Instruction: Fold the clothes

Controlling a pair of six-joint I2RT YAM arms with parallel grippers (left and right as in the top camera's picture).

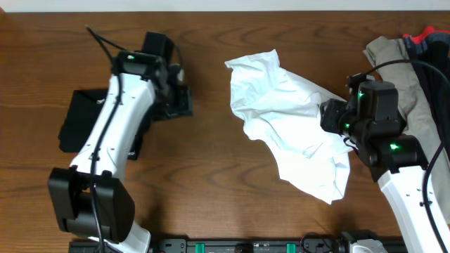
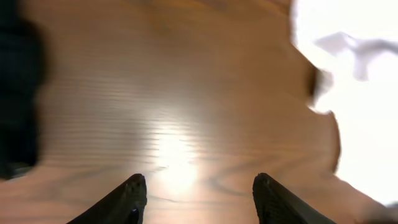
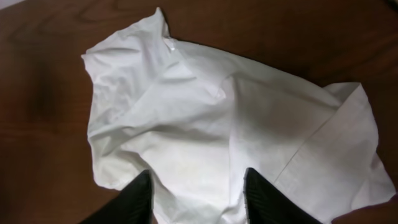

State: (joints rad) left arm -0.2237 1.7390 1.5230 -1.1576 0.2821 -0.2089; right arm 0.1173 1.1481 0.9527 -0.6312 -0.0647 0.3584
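The white T-shirt [image 1: 288,119] of the clothes lies crumpled on the table right of centre, with no print showing. My right gripper [image 1: 330,116] hovers over the shirt's right side. In the right wrist view its fingers [image 3: 198,183] stand open, with the wrinkled shirt [image 3: 205,112] lying below and between them, not pinched. My left gripper [image 1: 181,100] is left of the shirt and apart from it. It is open [image 2: 198,186] above bare wood, with the shirt [image 2: 360,93] at the right edge of that view.
A black garment [image 1: 77,119] lies flat under the left arm and shows as a dark blur [image 2: 18,93] in the left wrist view. Khaki [image 1: 394,53], red [image 1: 425,35] and black [image 1: 432,77] garments are piled at the back right. Bare wooden table [image 1: 211,176] lies between the left arm and the shirt.
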